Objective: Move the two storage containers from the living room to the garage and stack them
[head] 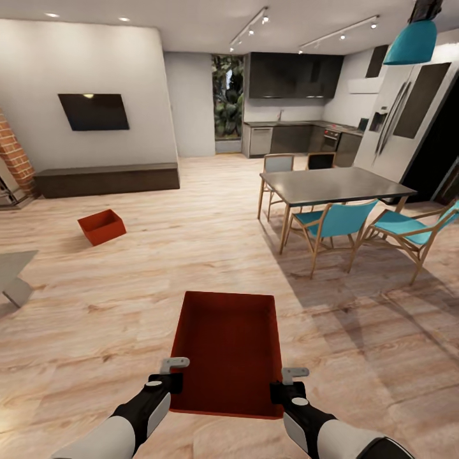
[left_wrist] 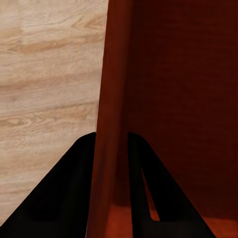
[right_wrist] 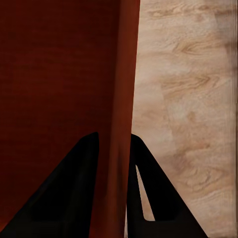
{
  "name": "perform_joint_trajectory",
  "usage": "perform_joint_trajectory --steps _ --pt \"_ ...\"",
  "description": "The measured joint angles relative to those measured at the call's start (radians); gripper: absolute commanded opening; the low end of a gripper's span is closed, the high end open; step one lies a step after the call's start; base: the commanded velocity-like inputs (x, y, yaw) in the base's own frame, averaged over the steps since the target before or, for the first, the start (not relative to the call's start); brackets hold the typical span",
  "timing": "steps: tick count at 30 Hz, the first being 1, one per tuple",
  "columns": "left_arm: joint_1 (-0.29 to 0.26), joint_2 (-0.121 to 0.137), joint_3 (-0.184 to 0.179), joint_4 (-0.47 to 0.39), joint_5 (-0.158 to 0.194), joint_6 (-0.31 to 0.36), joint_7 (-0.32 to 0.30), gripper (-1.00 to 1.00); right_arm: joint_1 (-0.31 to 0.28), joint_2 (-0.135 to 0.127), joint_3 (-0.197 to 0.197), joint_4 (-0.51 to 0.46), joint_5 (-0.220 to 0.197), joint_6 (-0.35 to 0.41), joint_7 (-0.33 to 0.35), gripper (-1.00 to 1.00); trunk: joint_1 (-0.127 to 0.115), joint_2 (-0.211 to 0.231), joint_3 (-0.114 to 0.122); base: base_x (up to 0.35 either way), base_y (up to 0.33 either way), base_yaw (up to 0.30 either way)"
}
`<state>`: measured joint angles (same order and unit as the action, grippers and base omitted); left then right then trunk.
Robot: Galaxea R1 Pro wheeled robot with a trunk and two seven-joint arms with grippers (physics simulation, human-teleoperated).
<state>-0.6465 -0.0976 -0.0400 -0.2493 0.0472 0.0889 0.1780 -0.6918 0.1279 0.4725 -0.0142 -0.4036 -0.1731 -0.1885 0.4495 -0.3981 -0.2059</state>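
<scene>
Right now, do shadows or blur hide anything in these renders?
Head view: sharp, with chair shadows falling across the plank floor. Both wrist views: dark fingers show as featureless silhouettes astride the held container's wall, its ribbing blurred.

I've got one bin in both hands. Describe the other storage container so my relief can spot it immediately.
Start at the dark wall-mounted TV and the long low dark bench under it. On the wood plank floor in front of that bench sits the second storage container, alone, small, red-orange and open-topped. Unlike the held container, no hand is near it.
</scene>
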Motion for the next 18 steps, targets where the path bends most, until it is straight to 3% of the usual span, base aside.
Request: perform_joint_trajectory --steps 18 --pt "0.0 0.0 0.0 0.0 0.0 0.0 0.0 -1.0 0.0 0.0 0.0 0.0 0.0 0.0 0.0 -1.0 0.0 0.0 0.0 0.0 0.0 -0.29"
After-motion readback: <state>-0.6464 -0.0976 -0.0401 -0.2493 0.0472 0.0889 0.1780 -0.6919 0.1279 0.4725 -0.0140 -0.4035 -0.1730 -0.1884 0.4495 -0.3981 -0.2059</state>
